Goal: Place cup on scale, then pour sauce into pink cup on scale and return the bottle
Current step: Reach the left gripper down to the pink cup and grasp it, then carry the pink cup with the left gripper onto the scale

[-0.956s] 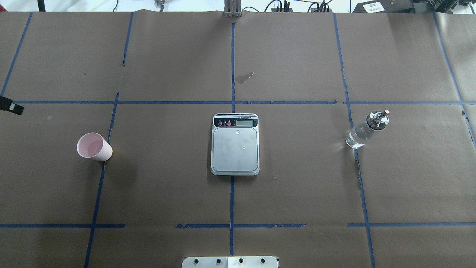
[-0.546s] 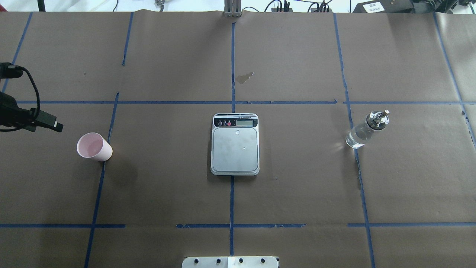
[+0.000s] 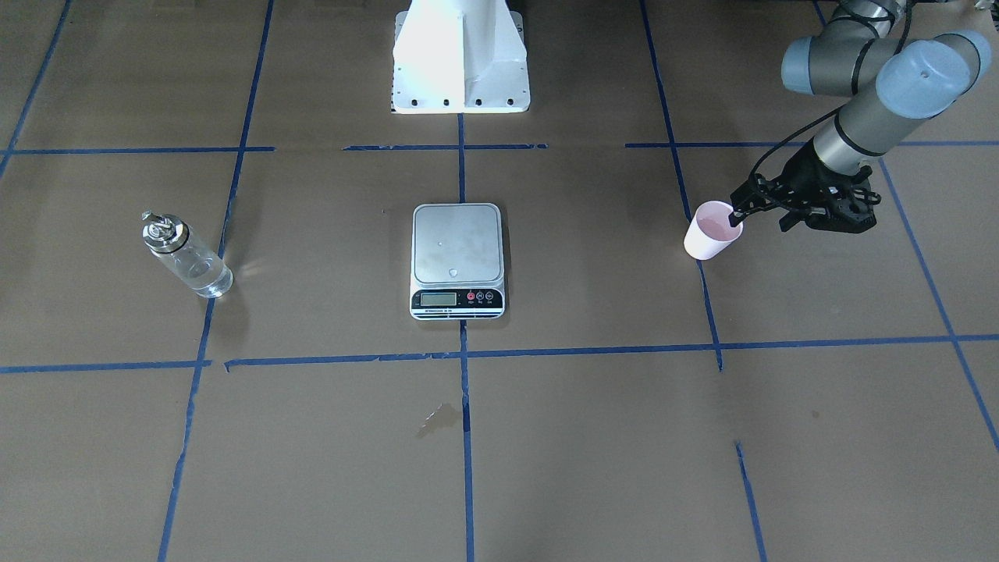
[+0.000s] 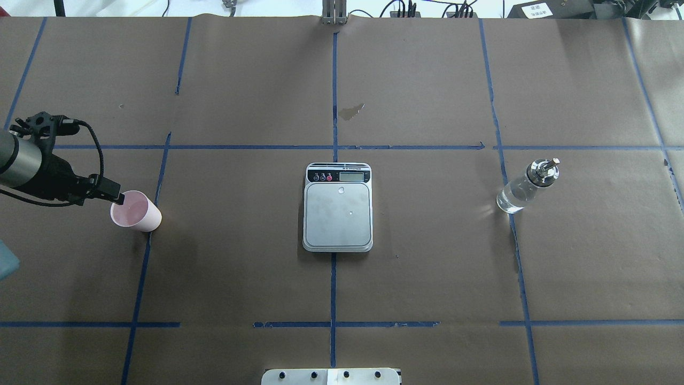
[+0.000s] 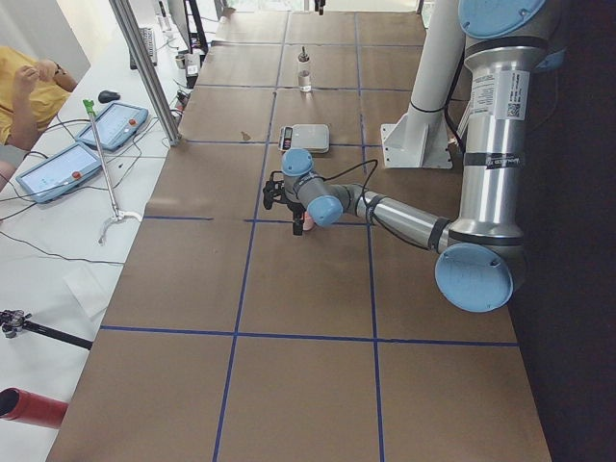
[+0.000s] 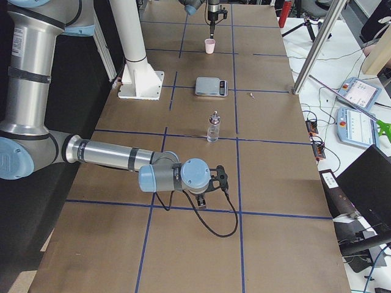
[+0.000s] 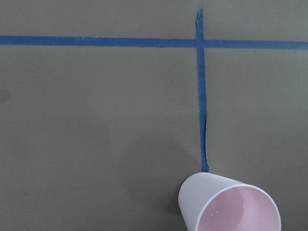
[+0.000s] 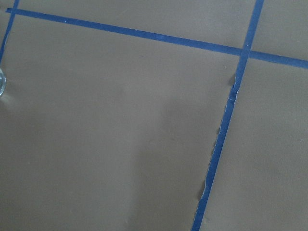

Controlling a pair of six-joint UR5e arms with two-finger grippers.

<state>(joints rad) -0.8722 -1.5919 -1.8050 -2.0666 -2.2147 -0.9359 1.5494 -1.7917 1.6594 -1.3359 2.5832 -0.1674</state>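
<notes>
The cup (image 4: 136, 211) stands upright toward the table's (image 4: 427, 267) left end, about midway between the robot's edge and the far edge. The left gripper (image 4: 116, 199) hangs at the cup's rim on the side facing that end, its tip at or just over the lip. Whether its jaws are apart or together cannot be told.

This looks like the first step, taking hold of the cup. The next move likely calls for one finger on each side of the thin wall and a gentle close. The cup then has to be carried to the scale (image 4: 337, 214) at the table's middle.

Farther on, well apart toward the right end, the bottle (image 4: 526, 187) stands untouched with clear sauce (image 4: 513, 199) inside. Beyond it the right gripper (image 6: 204, 198) hangs low over the table, and the state of its jaws cannot be told.
</notes>
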